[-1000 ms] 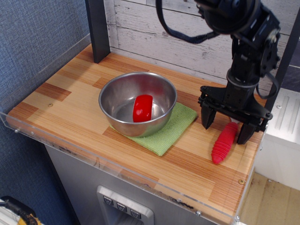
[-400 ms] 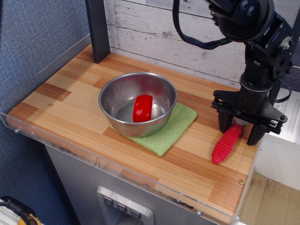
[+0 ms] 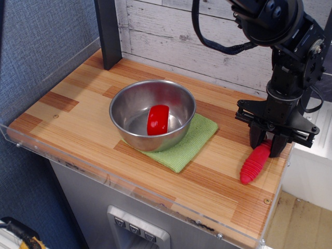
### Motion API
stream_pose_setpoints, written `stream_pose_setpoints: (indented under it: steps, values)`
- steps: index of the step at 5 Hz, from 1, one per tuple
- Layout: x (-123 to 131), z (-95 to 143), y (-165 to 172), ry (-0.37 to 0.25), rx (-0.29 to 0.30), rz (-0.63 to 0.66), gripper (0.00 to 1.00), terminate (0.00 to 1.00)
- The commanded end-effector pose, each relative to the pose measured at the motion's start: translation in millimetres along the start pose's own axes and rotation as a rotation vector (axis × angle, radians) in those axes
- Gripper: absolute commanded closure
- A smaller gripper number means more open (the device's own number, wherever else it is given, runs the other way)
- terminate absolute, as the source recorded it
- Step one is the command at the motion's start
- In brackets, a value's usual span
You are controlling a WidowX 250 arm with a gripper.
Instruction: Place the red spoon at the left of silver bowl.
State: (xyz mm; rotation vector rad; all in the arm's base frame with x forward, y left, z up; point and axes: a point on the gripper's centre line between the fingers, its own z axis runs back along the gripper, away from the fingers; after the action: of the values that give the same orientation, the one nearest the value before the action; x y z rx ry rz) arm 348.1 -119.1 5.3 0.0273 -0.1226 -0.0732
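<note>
Red block [image 3: 157, 119] inside silver bowl [image 3: 129, 104]; jaws clamped on red spoon [image 3: 255, 163] at table's right edge.

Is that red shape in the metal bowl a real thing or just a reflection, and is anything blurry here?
In observation.image, the silver bowl has a mirror-like inside with soft glare, but the red shape is a real object, not a reflection; the picture is sharp overall, lit evenly, with faint shadows under the hand and red spoon.
</note>
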Motion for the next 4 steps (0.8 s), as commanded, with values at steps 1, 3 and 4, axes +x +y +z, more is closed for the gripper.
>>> stream_pose_setpoints:
  steps: [1, 3, 4]
  values:
    - [9.5, 51.8, 3.1, -0.103, -0.059, 0.027, 1.0, 0.0]
    - [-2.5, 112.1, 34.0, -0.214, -0.07, 0.013, 1.0, 0.0]
    - [-13.9, 123.9, 83.3, -0.181, -0.069, -0.026, 1.0, 0.0]
